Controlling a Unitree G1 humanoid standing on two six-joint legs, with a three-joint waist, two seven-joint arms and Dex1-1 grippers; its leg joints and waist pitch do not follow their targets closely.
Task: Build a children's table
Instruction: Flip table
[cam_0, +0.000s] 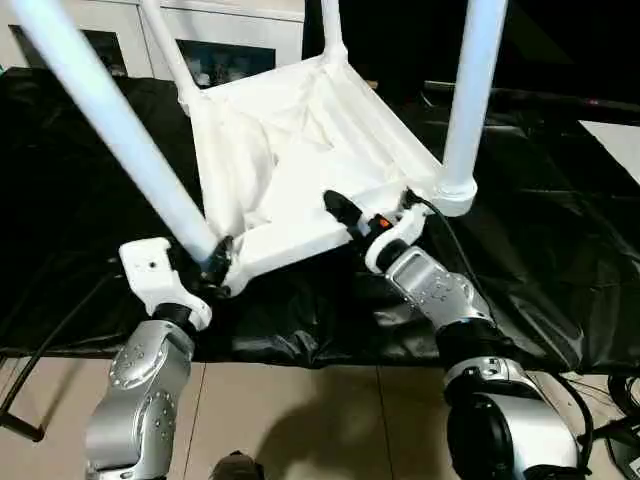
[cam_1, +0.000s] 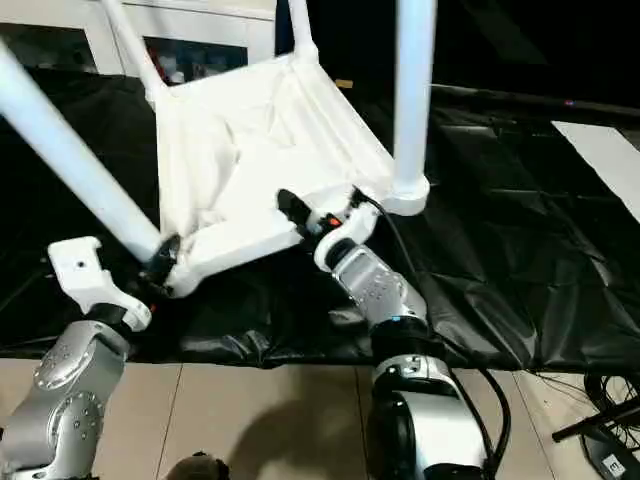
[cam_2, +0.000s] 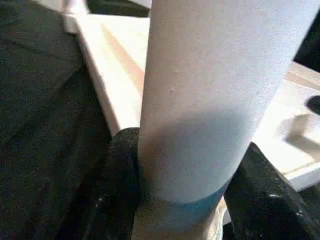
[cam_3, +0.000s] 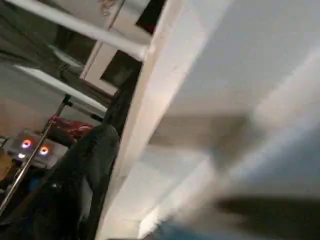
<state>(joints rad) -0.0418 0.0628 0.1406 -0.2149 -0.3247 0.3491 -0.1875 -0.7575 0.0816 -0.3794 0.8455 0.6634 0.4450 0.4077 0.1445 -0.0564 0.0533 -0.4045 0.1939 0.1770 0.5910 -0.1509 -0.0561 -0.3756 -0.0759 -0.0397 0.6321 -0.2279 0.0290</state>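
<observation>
While the left gripper (cam_0: 212, 262) clamps a leg (cam_0: 110, 120) at its socket, the right gripper (cam_0: 345, 215) straddles the tabletop (cam_0: 290, 160) rim, jaws wide. Table's upside down on the black sheet (cam_0: 540, 260), legs up: light, stiff, slick plastic. Best grabbed low, near the sockets!

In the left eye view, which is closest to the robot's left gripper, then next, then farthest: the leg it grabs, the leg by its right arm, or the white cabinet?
1. Long white tubular leg, clamped in the left gripper, near-left corner.
2. White leg by the right arm, near-right corner socket.
3. White cabinet with glass doors, far behind.
</observation>
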